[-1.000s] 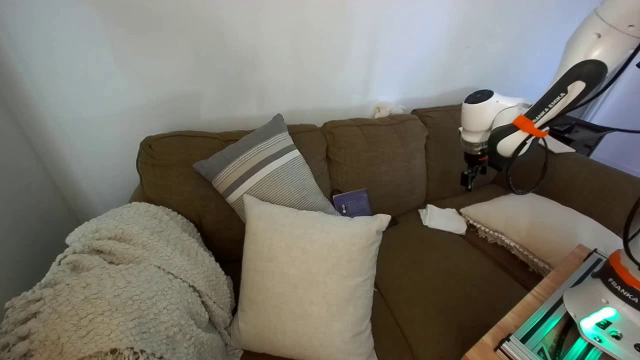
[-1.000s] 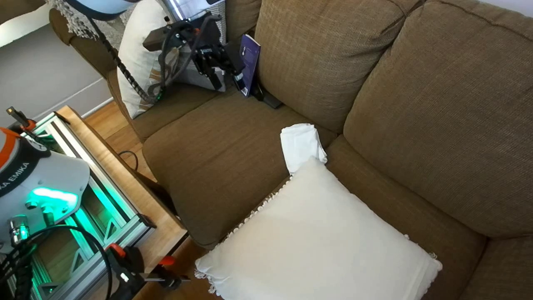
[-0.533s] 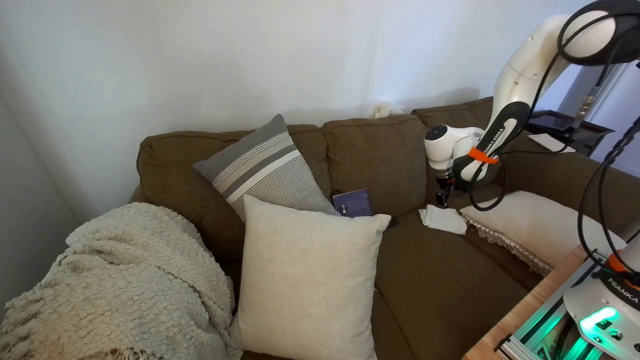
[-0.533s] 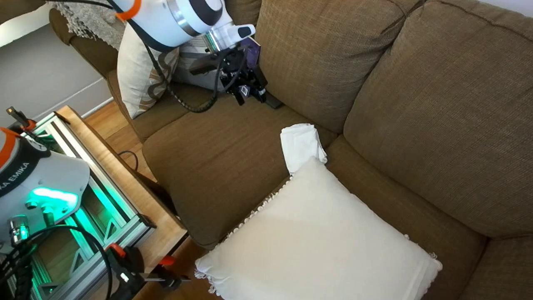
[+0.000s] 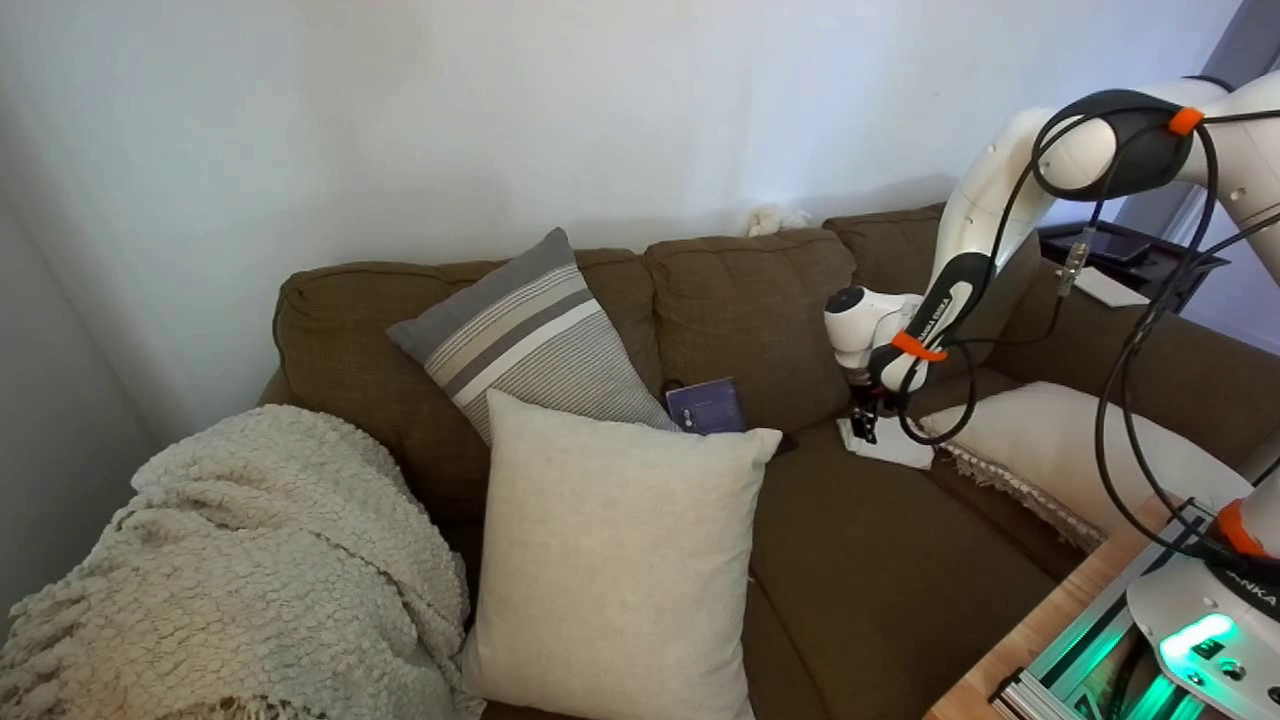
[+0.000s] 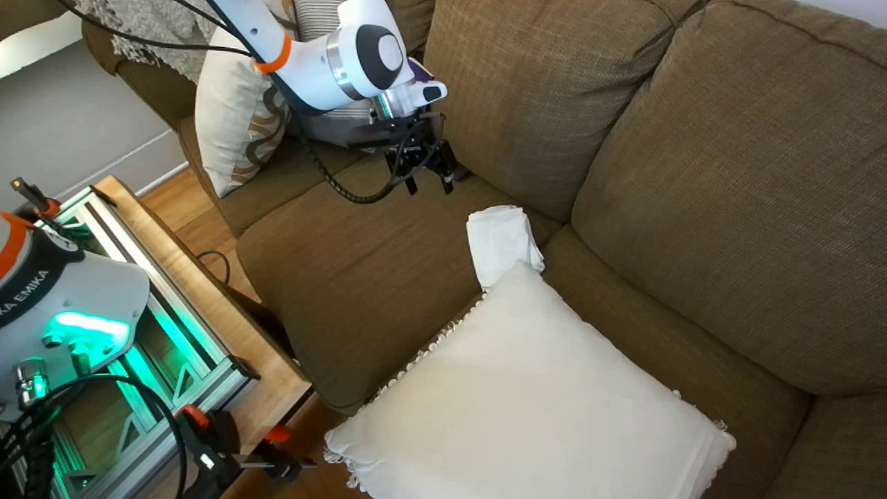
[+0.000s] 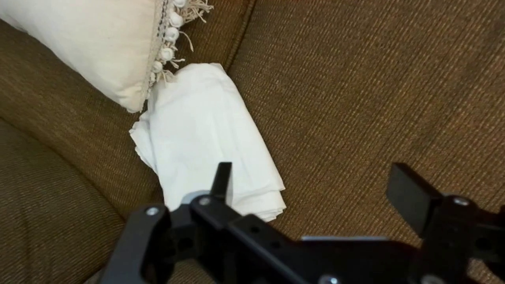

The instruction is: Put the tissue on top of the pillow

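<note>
Hovering gripper [image 6: 430, 186]: in the air above the sofa [image 6: 374, 277], out past the edge of the tabletop [image 6: 223, 315] that faces the seat; fingers [image 7: 410, 197] spread wide, brown upholstery showing between them in the wrist view.
Tissue [image 7: 205, 130]: white, folded, lying on the seat beyond that same edge, toward the backrest, across the seam between two seat cushions; near the gripper but apart from it.
Fringed pillow [image 6: 533, 395]: cream, lying flat, off the tabletop corner that has the black clamp [image 6: 215, 443] beside it; its tip meets the tissue, and whether any tissue is tucked beneath cannot be told.
Beige cushion [image 5: 615, 560]: upright on the seat, off the tabletop's other seat-side corner; brown scrollwork shows on one face.
Striped cushion [image 5: 545, 340]: grey, tilted against the backrest, behind the beige cushion and farther from the tabletop.
Purple booklet [image 5: 707, 405]: leaning near the backrest, beside the striped cushion, lower part hidden.
Blanket [image 5: 260, 570]: pale, nubbly, heaped at the sofa's end, well apart from the tabletop's edges.
Base [image 6: 90, 284]: on the tabletop, set back from the seat-facing edge within a metal frame [image 5: 1098, 610], glowing green.
</note>
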`<state>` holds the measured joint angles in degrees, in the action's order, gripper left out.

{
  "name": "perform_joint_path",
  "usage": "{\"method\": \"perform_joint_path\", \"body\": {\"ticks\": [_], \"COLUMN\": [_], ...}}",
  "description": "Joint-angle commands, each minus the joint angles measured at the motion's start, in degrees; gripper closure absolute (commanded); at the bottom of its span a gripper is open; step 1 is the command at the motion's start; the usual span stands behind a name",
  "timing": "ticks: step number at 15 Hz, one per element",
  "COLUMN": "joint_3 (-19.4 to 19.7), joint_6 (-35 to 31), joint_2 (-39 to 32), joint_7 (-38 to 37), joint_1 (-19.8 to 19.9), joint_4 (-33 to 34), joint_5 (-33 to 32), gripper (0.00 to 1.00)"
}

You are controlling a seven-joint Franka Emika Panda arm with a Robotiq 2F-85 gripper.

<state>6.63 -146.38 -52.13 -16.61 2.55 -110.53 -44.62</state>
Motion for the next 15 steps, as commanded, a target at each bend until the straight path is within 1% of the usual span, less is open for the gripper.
{"method": "perform_joint_path", "body": {"ticks": [1,3,4,5,6,8,10,13,14,15], "joint_3": [5.6,9.5,10.9,12.1,13.9,16.0,16.8,16.8,18.1,19.1], "joint_6": [-6.2,-10.5,-11.9,-12.9,-13.8,-14.6,-13.7,-9.4,-7.3,-5.2], "joint_2": [-5.0,-9.1,-11.4,-14.0,-16.7,-21.4,-25.0,-30.1,-32.1,-34.2], "joint_7": [-9.3,-15.1,-17.3,-19.1,-21.4,-23.2,-22.6,-20.7,-21.9,-22.8], "joint_1": [-4.4,-6.6,-7.4,-8.2,-9.7,-11.5,-13.2,-14.9,-16.5,-17.3], "joint_4": [3.2,5.4,6.9,8.8,10.8,15.0,18.8,25.2,27.3,29.6], "joint_5": [3.1,4.5,6.3,8.9,10.9,16.1,21.6,27.1,28.1,28.7], "gripper": [0.00,0.00,0.00,0.00,0.00,0.00,0.00,0.00,0.00,0.00]}}
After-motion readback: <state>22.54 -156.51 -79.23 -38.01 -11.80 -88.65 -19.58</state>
